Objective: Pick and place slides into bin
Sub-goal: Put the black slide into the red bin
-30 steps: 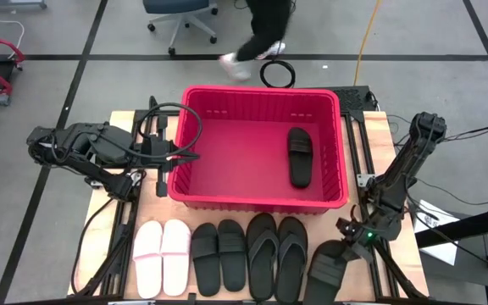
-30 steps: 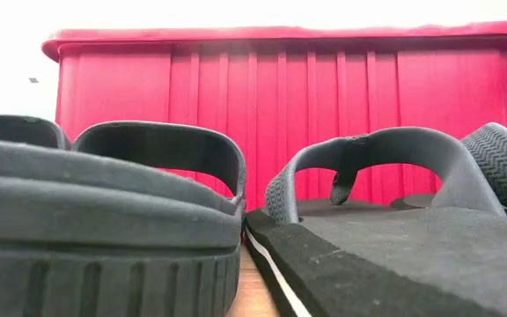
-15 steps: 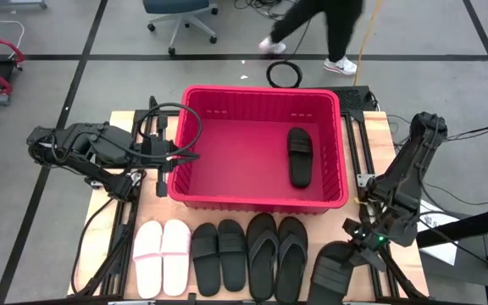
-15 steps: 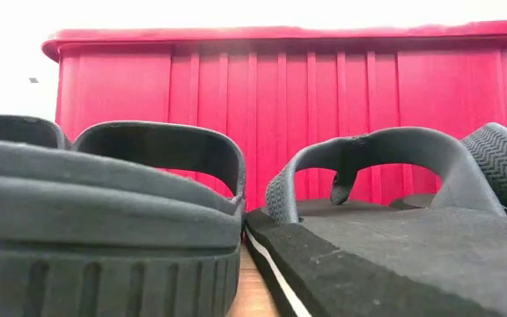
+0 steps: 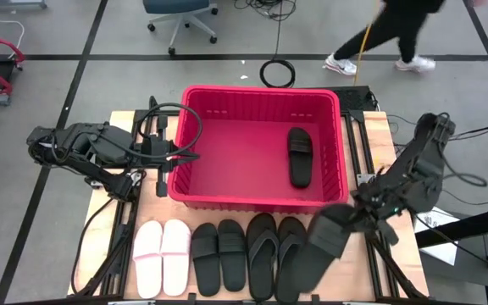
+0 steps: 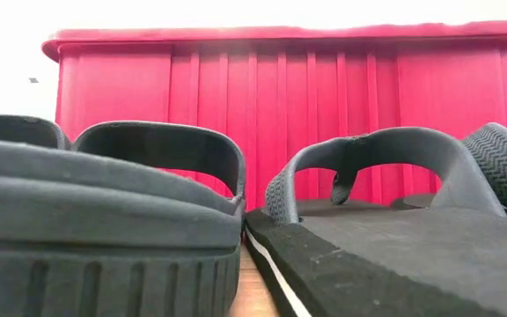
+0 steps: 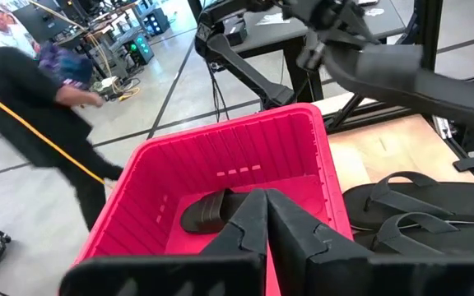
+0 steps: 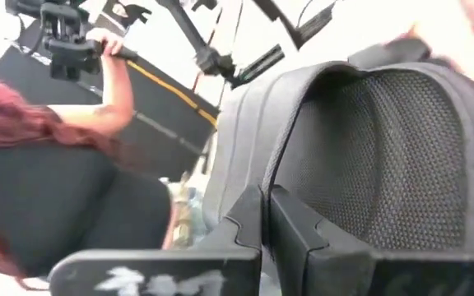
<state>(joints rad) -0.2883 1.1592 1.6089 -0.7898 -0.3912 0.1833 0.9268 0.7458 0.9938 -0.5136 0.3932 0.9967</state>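
The red bin (image 5: 261,114) is moulded plastic with ribbed, slotted walls and a rolled rim, sitting at the back middle of the wooden table (image 5: 125,212). One black wide-strap slide (image 5: 299,155) is already lying flat inside, toward the bin's right side.

Right gripper (image 5: 364,213) is pinching the edge of another black slide (image 5: 324,246) and has it lifted off the table, tilted, just in front of the bin's front right corner. Up close in the right wrist view its strap (image 8: 401,156) has a fine mesh-like texture with a smooth moulded border.

Left gripper (image 5: 166,151) has its fingers pressed together, holding nothing, parked beside the bin's left wall.

Along the front edge: the pale pink pair (image 5: 161,256), smooth and rounded, a black wide-strap pair (image 5: 219,256), then the black thong flip-flops (image 5: 275,254), matte foam-looking soles with a herringbone pattern on the strap.

No readable logos or writing anywhere.
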